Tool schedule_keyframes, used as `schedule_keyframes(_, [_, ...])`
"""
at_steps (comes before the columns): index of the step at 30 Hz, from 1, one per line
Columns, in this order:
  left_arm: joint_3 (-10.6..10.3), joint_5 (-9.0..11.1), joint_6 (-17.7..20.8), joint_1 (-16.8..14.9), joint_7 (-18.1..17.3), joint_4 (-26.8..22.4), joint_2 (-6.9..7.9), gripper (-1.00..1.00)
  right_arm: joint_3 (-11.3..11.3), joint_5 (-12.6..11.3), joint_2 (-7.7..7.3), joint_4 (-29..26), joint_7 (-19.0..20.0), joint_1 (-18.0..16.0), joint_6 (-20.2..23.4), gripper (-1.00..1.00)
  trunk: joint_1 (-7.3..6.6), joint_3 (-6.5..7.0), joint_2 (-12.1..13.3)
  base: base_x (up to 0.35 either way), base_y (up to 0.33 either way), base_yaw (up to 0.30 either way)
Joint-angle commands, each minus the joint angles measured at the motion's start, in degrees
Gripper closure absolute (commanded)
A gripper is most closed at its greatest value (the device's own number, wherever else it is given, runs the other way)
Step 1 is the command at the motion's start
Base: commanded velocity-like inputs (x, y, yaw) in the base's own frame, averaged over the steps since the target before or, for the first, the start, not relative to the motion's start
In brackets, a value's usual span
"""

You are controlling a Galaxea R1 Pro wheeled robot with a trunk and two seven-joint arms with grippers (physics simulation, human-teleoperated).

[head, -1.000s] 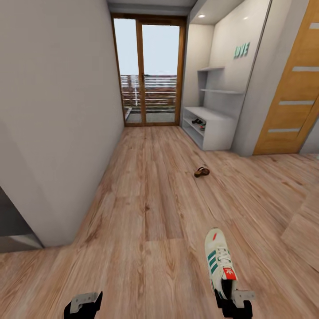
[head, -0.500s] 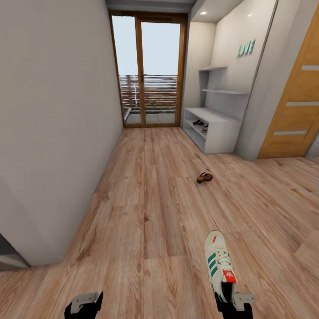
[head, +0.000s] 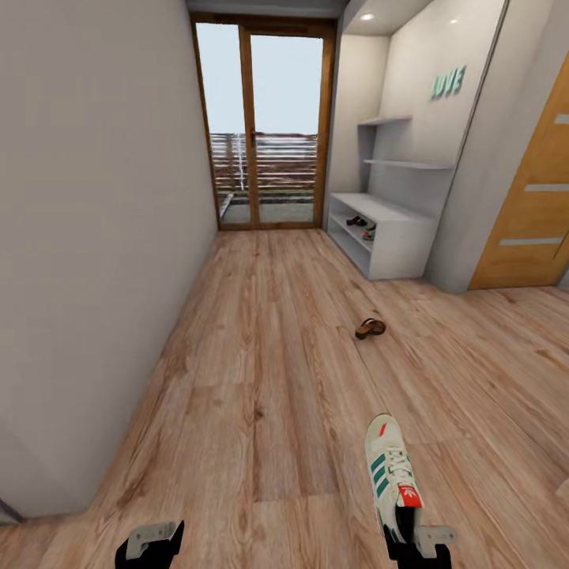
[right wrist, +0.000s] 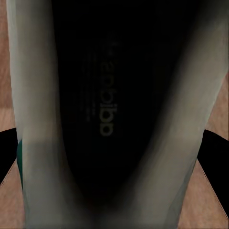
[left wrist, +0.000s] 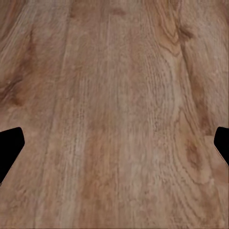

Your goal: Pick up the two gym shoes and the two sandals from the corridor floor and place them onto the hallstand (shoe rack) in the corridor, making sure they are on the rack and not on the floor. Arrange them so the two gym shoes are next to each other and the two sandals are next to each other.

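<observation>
Wood-plank corridor floor [head: 261, 379] runs ahead of you to a glazed balcony door [head: 265, 126], with a plain wall [head: 95, 197] on your left. Your left hand [head: 148, 545] hangs low with nothing in it; the wrist view shows its fingers spread wide over bare planks. A brown sandal [head: 370, 327] lies on the floor, well short of the hallstand [head: 395, 229]; it looks flat, light and floppy, so take it across the sole and strap. Your right hand [head: 419, 547] is closed on a gym shoe [head: 391, 470] at the heel collar, toe pointing forward. It seems light but long, so it may sag or swing. Two dark shapes, too small to name, sit in the hallstand's slots
</observation>
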Motion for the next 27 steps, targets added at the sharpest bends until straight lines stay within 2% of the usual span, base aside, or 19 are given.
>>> schedule_keyframes(1, [0.4,-0.5,-0.2,-0.1,-0.4,0.1,-0.06,-1.0,0.3,-0.3,-0.05,0.0,0.0,0.0,-0.2,1.0,0.02,-0.05,0.0,0.339,0.0,0.0])
schedule_keyframes(27, [0.4,-0.5,-0.3,-0.1,-0.4,0.3,-0.07,-1.0,0.2,-0.3,-0.05,0.0,0.1,0.0,-0.3,1.0,0.02,-0.05,0.0,0.339,0.0,0.0])
